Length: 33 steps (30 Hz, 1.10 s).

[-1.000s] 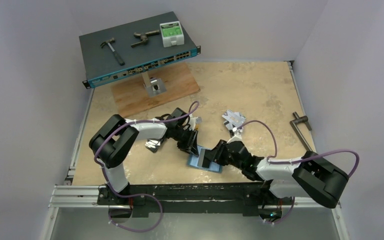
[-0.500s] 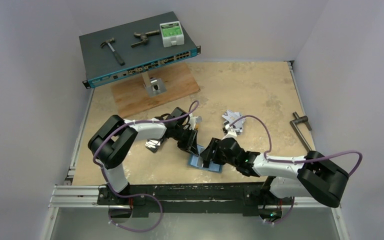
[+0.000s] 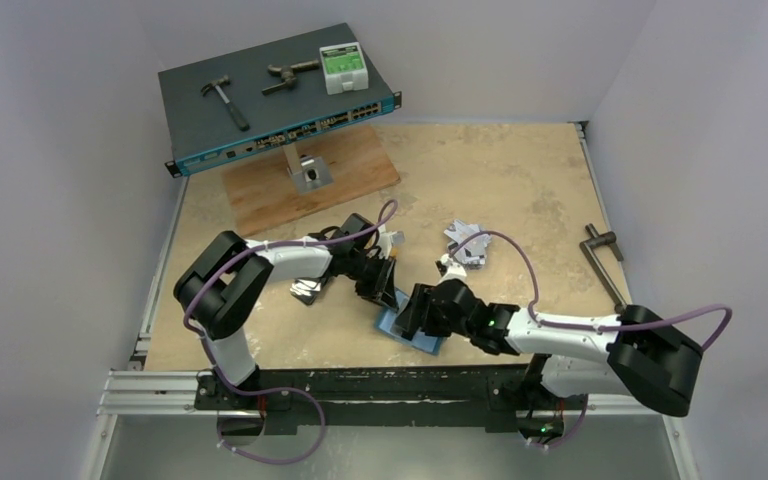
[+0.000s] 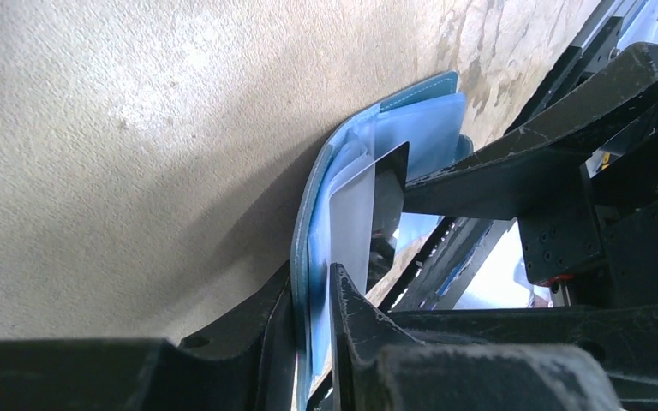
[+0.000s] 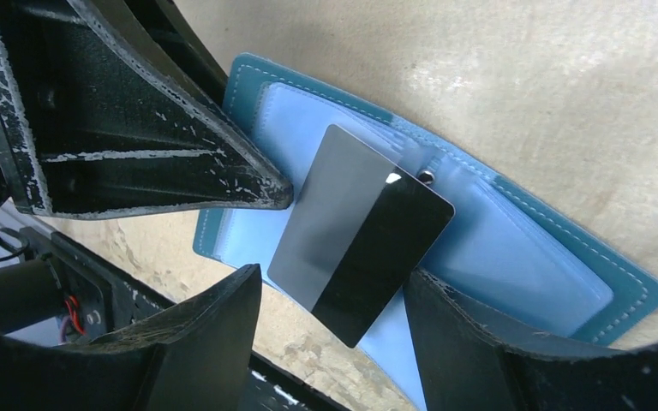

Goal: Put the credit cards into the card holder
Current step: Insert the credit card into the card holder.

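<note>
The teal-blue card holder (image 5: 514, 257) lies open on the table near the front edge, also seen as the card holder (image 3: 412, 338) from above. My left gripper (image 4: 313, 287) is shut on one raised edge of it. A silver-grey card with a dark stripe (image 5: 360, 231) lies slanted on the holder's clear inner pockets. My right gripper (image 5: 334, 274) stands open with this card between its fingers, one finger on each side. From above, the right gripper (image 3: 418, 312) sits right over the holder. More cards lie in a loose pile (image 3: 466, 242) behind it.
A network switch (image 3: 280, 100) on a stand over a wooden board (image 3: 310, 180) carries a hammer (image 3: 225, 100) and a white-green box (image 3: 342, 68). A metal clamp (image 3: 600, 250) lies at the right edge. A shiny dark object (image 3: 307, 290) lies under the left arm.
My right arm has moved its gripper slightly toward the front, still over the card holder. The left gripper has kept its hold and has not moved.
</note>
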{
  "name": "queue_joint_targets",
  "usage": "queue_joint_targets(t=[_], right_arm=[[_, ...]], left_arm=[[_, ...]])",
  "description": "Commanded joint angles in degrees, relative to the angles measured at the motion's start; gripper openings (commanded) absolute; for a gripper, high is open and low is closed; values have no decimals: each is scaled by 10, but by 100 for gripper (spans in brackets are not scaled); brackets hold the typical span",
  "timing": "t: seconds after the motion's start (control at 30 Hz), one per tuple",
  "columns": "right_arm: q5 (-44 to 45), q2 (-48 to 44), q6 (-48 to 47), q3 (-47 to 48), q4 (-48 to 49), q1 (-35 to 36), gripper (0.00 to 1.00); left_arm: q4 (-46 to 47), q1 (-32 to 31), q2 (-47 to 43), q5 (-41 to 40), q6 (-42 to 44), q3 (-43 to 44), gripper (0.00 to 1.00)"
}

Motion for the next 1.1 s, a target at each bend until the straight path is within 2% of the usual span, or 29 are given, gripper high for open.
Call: queue_joint_targets(t=[0.0, 0.47, 1.07], right_arm=[[-41, 45, -32, 18, -19, 5, 63], [-68, 102, -88, 78, 45, 5, 63], [-88, 117, -106, 43, 232, -7, 62]], left_arm=[[10, 4, -23, 6, -8, 4, 19], [1, 4, -22, 4, -5, 11, 23], [-5, 4, -23, 5, -5, 14, 25]])
